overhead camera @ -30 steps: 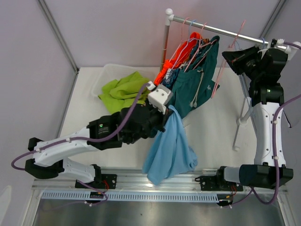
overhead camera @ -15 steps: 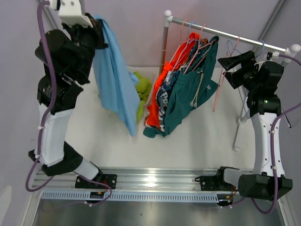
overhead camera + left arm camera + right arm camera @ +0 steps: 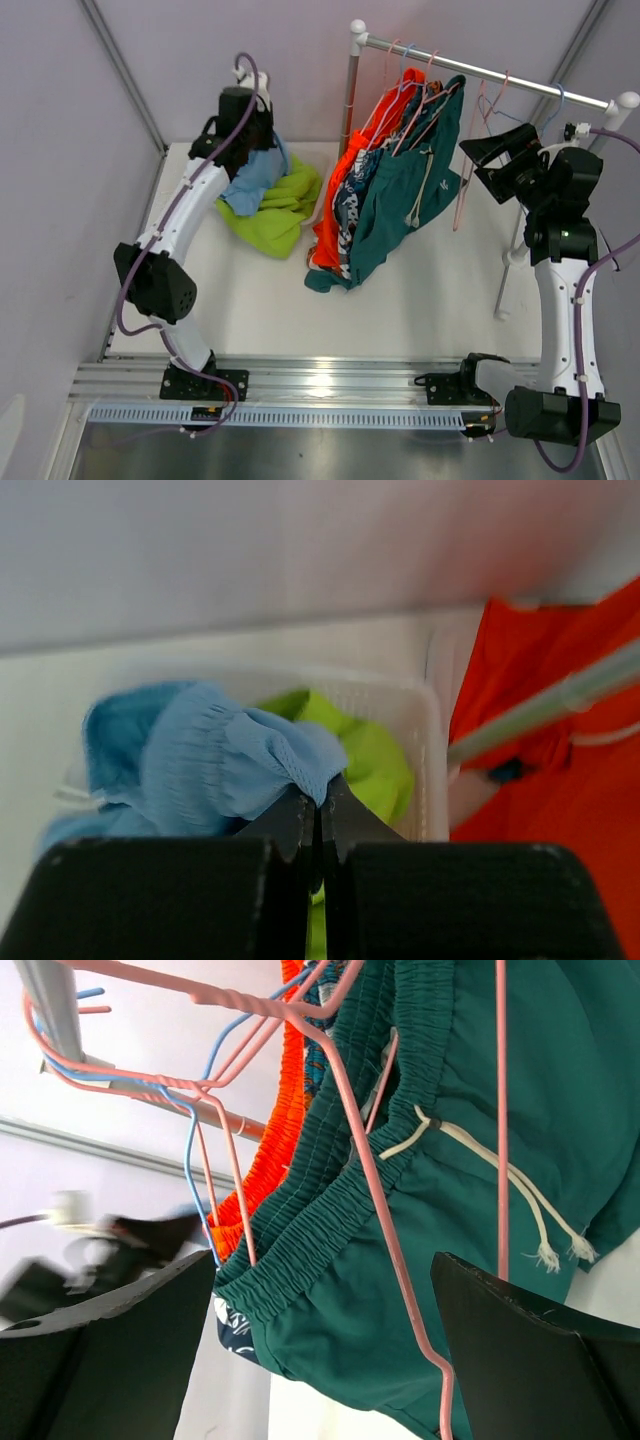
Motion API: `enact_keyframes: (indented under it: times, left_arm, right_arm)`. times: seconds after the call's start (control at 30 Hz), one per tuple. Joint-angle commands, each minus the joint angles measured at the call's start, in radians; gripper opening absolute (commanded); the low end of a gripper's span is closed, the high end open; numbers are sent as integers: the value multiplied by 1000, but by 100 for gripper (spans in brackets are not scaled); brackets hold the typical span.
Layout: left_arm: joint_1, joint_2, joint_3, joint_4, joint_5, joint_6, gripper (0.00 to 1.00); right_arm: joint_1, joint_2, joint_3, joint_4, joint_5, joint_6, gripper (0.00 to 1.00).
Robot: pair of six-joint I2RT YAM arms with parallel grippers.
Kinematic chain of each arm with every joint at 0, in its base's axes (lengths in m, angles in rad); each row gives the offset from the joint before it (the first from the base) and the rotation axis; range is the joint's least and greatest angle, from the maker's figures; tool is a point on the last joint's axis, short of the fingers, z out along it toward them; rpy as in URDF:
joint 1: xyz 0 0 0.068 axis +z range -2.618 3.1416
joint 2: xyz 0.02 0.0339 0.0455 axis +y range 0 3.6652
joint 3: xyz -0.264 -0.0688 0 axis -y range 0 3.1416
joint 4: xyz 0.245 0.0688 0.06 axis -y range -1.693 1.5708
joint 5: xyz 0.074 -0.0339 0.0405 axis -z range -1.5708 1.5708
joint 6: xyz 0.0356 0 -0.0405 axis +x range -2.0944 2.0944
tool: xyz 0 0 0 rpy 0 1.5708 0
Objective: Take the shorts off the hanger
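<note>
The light blue shorts point(image 3: 252, 180) lie bunched on the lime green shorts point(image 3: 280, 215) at the back left. My left gripper point(image 3: 322, 795) is shut on a fold of the light blue shorts point(image 3: 220, 765), just above the lime green shorts point(image 3: 375, 760). The dark teal shorts point(image 3: 400, 200), the printed pair point(image 3: 350, 195) and the orange pair point(image 3: 333, 215) hang from pink and blue hangers point(image 3: 390, 1250) on the rail point(image 3: 480, 70). My right gripper point(image 3: 323, 1256) stands open, its jaws wide to the right of the dark teal shorts point(image 3: 330, 1210) and touching nothing.
A translucent white bin point(image 3: 430, 740) holds the two loose pairs. An empty pink hanger point(image 3: 465, 180) and a blue one point(image 3: 500, 100) hang on the rail beside my right gripper point(image 3: 492, 155). The rack's upright pole point(image 3: 352, 90) stands behind the orange pair.
My left arm swung the light blue shorts from high at the left down onto the lime green pair. My right gripper opened and shifted slightly along the rail.
</note>
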Motion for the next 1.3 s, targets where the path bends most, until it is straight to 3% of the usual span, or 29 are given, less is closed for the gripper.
enact_keyframes:
  times: [0.0,0.1,0.13,0.2,0.5,0.77,1.03,1.2,1.27]
  left_arm:
    - [-19,-149,-216,208,79,-57,0]
    - [-18,-147,-293,202,59,-60,12]
    - [-18,-143,-300,195,59,-60,47]
    - [-21,-151,-323,176,53,-77,99]
    - [-44,-407,-461,116,45,-118,99]
    - [-45,-651,-639,58,80,-43,99]
    - [-44,-792,-889,138,116,-52,99]
    - [-44,-840,-958,185,116,-66,99]
    - [-44,-843,-975,204,154,-74,99]
  right_arm:
    - [-4,-23,72,31,-13,-32,97]
    - [-4,-43,92,156,-70,-4,97]
    - [-4,-48,94,202,-87,28,97]
    - [1,-42,136,284,-125,46,97]
    - [124,81,371,220,16,-59,95]
    - [407,237,381,215,247,-177,92]
    - [435,366,434,63,579,-308,88]
    - [435,380,367,100,596,-291,86]
    - [437,385,327,132,590,-274,79]
